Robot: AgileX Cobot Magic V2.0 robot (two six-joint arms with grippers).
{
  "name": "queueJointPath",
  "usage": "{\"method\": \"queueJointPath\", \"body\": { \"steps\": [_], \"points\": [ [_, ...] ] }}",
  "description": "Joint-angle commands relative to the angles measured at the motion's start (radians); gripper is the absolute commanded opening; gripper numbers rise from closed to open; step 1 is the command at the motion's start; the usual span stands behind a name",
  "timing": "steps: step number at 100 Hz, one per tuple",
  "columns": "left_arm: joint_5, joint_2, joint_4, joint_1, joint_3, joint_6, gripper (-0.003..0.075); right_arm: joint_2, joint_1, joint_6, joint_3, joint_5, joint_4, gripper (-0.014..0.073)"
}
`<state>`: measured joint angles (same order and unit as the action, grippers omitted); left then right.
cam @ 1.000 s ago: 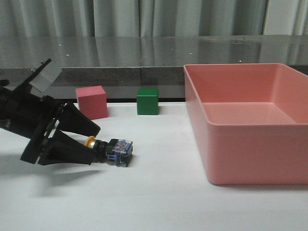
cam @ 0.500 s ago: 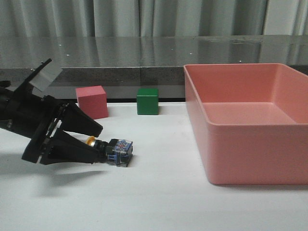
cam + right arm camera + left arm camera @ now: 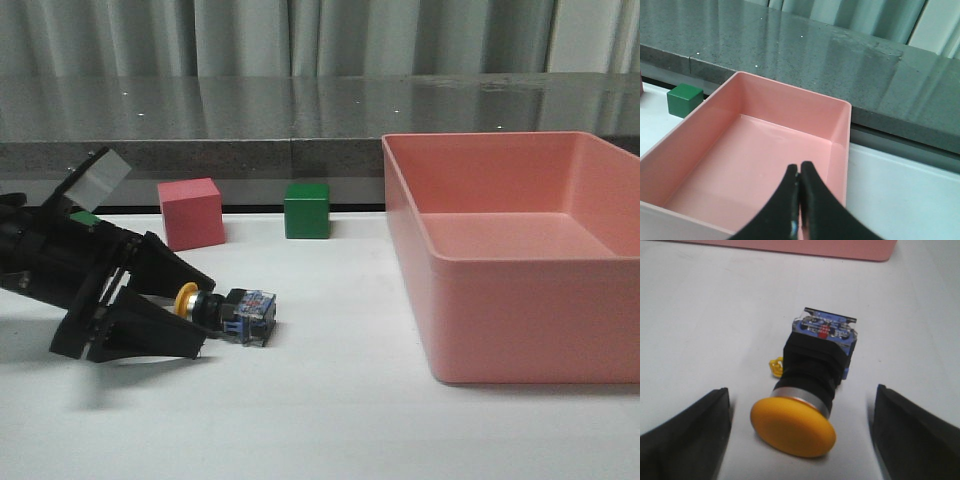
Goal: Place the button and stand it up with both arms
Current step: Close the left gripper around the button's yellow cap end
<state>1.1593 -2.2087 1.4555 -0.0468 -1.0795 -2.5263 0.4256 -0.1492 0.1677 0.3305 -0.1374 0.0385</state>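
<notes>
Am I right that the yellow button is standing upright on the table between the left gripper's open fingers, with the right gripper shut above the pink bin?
Not quite. The button lies on its side on the table, as the left wrist view shows. The rest holds: it sits between the open fingers of the left gripper, and the right gripper is shut above the pink bin.

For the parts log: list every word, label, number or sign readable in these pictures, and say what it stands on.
No text is readable in any view.
The button: its clear-blue base shows small red and white marks, too blurred to read.
The pink cube, green cube, pink bin and left claw: no visible lettering.
</notes>
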Motion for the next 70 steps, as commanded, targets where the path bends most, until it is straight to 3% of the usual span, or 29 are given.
{"method": "queueJointPath", "body": {
  "steps": [1,9,16,46,60,70],
  "points": [
    [0.051,0.038,0.037,-0.004,-0.017,0.003,0.0567,0.002,0.005,0.0,0.024,0.081,0.005,-0.006],
    [0.053,0.038,0.037,-0.004,-0.017,0.003,0.0563,0.002,0.005,0.0,0.024,0.081,0.005,-0.006],
    [0.053,0.038,0.037,-0.004,-0.017,0.003,0.051,0.002,0.005,0.0,0.024,0.081,0.005,-0.006],
    [0.092,0.04,0.03,-0.004,-0.017,0.003,-0.0013,0.002,0.005,0.0,0.024,0.081,0.005,-0.006],
    [0.109,0.079,-0.008,0.002,-0.028,0.019,-0.0019,0.002,0.005,0.0,0.024,0.081,0.005,-0.006],
    [0.099,0.138,-0.034,0.002,-0.043,0.138,-0.0019,0.002,0.005,0.0,0.024,0.081,0.005,-0.006]
  ]
}}
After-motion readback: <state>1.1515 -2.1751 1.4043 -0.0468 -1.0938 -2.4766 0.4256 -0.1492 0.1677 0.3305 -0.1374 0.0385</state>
